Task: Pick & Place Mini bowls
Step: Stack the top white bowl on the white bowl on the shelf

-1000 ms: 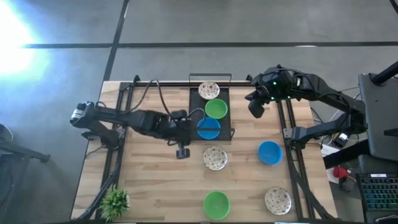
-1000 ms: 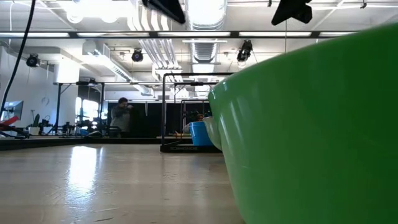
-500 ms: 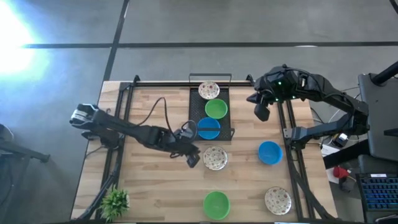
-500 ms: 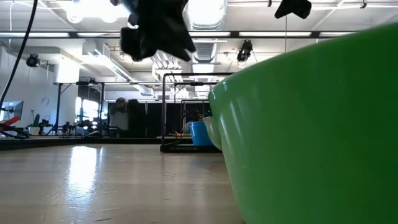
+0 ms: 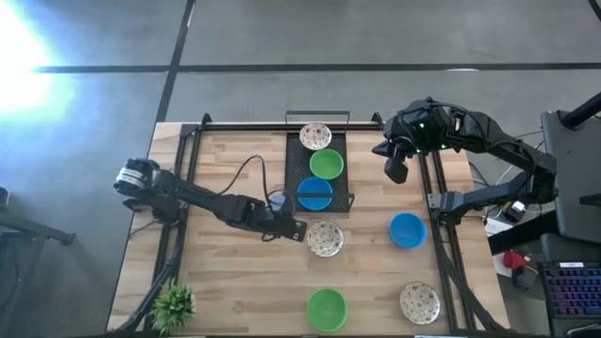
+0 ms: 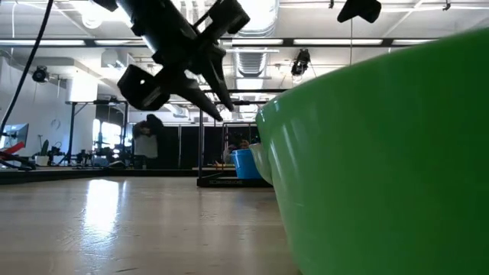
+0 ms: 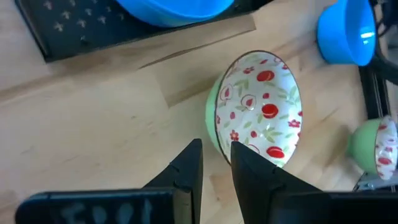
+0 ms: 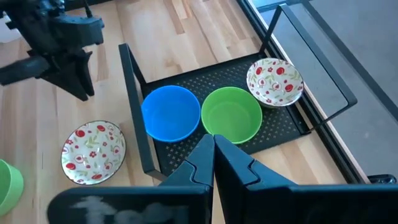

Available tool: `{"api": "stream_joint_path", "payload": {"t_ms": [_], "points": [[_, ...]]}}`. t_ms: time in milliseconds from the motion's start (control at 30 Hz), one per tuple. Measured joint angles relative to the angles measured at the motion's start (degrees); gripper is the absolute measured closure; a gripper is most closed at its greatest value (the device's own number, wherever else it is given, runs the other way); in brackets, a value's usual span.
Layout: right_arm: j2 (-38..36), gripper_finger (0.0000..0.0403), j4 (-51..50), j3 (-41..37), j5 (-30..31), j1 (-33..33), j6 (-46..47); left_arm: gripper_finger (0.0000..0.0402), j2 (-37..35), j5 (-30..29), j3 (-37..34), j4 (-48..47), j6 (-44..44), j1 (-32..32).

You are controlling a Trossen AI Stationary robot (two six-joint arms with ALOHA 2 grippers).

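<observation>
With three bowls already sitting in the black tray [image 5: 293, 169], the step in hand looks like the approach to the next pick; left gripper [image 5: 297, 229] hangs just beside the near rim of the floral bowl [image 5: 325, 238] on the bare wood in front of the tray; in the left wrist view its two fingers [image 7: 188, 168] stand a narrow gap apart, nothing between them, the bowl's rim just ahead of the tips; whether a tip touches the rim I cannot tell; next move, by my reading: drop so one finger goes inside the rim and one outside, pinch, lift, carry to the tray; risk is the light bowl sliding or tipping if nudged first.

Tray holds a blue bowl [image 5: 315, 194], a green bowl [image 5: 326, 164] and a second floral bowl [image 5: 315, 137] in a row; loose on the table: blue bowl [image 5: 407, 230], green bowl [image 5: 326, 307], two floral bowls [image 5: 419, 302].

Right gripper [image 5: 392, 169] waits above the table's far right side, fingers pressed together, holding nothing.
</observation>
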Motion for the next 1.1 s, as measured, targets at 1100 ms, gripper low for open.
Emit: {"api": "stream_joint_path", "payload": {"t_ms": [1100], "points": [[0.0,0.0394,0.0,0.0,0.0,0.0,0.0,0.0326,10.1,5.7,1.2,9.3,0.3,2.6]]}}
